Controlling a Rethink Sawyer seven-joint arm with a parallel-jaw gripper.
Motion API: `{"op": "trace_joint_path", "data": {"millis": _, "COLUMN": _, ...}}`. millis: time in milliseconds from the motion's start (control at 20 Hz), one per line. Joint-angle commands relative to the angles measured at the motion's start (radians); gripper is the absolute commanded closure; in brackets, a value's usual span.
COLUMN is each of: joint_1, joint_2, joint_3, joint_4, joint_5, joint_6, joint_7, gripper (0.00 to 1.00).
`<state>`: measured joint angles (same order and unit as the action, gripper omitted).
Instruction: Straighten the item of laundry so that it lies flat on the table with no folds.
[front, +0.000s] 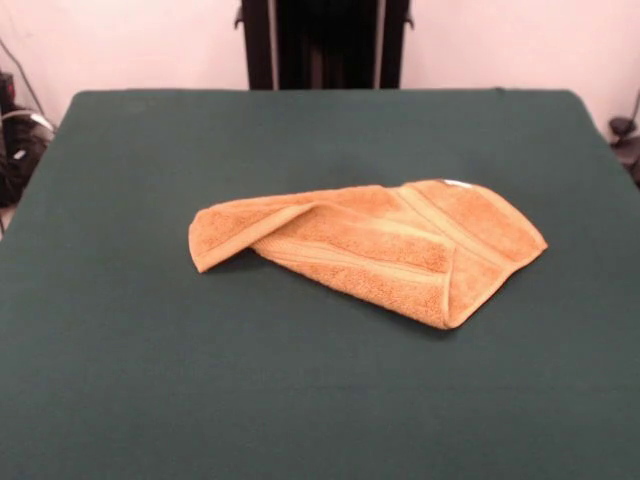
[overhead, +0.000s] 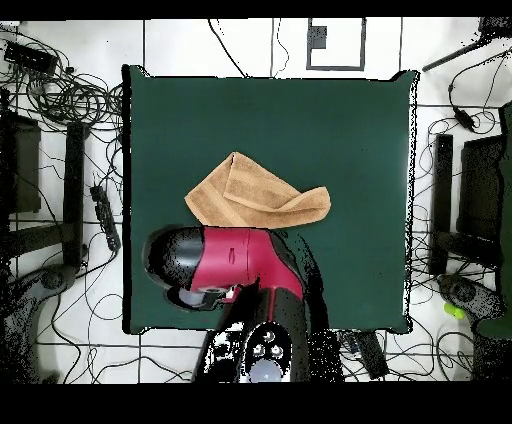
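cables (overhead: 70, 95) — floor (overhead: 230, 45) clutter

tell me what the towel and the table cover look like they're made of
The orange-tan hand towel: likely cotton terry, going by its nubby looped pile and flat woven stripe bands. The table: covered in dark green cloth, matte and smooth, possibly felt-like; the fibre cannot be told.

Camera positions: two views.
Front: low, across the desk (front: 120, 380), facing the pedestal (front: 325, 40). Overhead: high, straight down, base at bottom. Both share the desk (overhead: 350, 130).
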<state>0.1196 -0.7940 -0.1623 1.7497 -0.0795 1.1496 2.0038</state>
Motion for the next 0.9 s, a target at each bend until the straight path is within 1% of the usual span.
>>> {"op": "trace_joint_path", "data": {"millis": 50, "joint_1": 0.058, "joint_2": 0.132, "joint_3": 0.022, "joint_4": -0.089, "joint_5": -0.030, "joint_6": 0.139, "joint_7": 0.245, "gripper": 1.00}}
{"op": "trace_joint_path", "data": {"millis": 150, "joint_1": 0.072, "joint_2": 0.161, "joint_3": 0.016, "joint_4": -0.122, "joint_5": -0.050, "joint_6": 0.164, "joint_7": 0.235, "gripper": 1.00}}
{"op": "trace_joint_path", "data": {"millis": 400, "joint_1": 0.120, "joint_2": 0.209, "joint_3": -0.007, "joint_4": -0.231, "joint_5": -0.220, "joint_6": 0.265, "joint_7": 0.086, "gripper": 1.00}}
{"op": "trace_joint_path", "data": {"millis": 600, "joint_1": 0.123, "joint_2": 0.231, "joint_3": 0.005, "joint_4": -0.232, "joint_5": -0.211, "joint_6": 0.258, "joint_7": 0.125, "gripper": 1.00}}
{"op": "trace_joint_path", "data": {"millis": 800, "joint_1": 0.107, "joint_2": 0.259, "joint_3": 0.015, "joint_4": -0.221, "joint_5": -0.149, "joint_6": 0.247, "joint_7": 0.193, "gripper": 1.00}}
{"op": "trace_joint_path", "data": {"millis": 900, "joint_1": 0.099, "joint_2": 0.275, "joint_3": 0.017, "joint_4": -0.209, "joint_5": -0.124, "joint_6": 0.219, "joint_7": 0.212, "gripper": 1.00}}
